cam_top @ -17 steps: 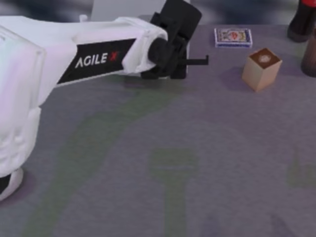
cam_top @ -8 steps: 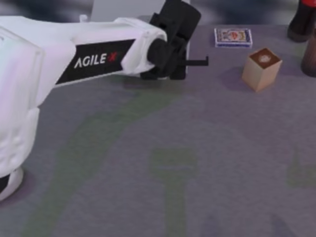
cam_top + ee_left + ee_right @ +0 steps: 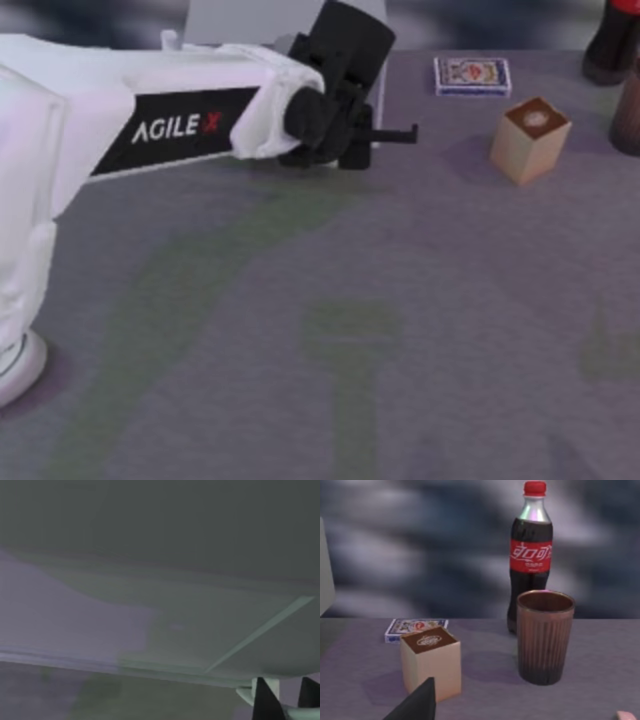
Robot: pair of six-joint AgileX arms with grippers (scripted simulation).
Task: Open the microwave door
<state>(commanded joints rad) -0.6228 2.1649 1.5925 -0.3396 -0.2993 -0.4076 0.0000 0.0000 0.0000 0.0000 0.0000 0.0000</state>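
The left arm (image 3: 150,120) reached across the far left part of the desk (image 3: 350,300), its white forearm marked AGILEX. Its black left gripper (image 3: 385,134) sat at the far edge, against the microwave (image 3: 250,20), of which only a pale slab showed at the top edge of the top view, behind the wrist. One thin dark finger (image 3: 395,133) stuck out to the right of the black wrist block; whether the fingers stood apart or together I could not tell. The left wrist view was filled by a flat grey-green surface at very close range, most likely the microwave door (image 3: 165,605), with a pale edge line running across it; a dark fingertip (image 3: 265,700) showed at one corner beside a pale bar. Whether the door was ajar could not be made out.

Right of the gripper, well apart from it, a card pack (image 3: 472,76) lay flat near the far edge. Just beside it, nearer the front, stood a tan box (image 3: 529,139) with a brown top. At the far right corner stood a cola bottle (image 3: 612,40) and a brown cup (image 3: 628,110), both cut by the frame. The right wrist view showed the cup upright in front of the bottle. A dark tip of the right gripper (image 3: 417,705) showed there; its fingers' state could not be told.
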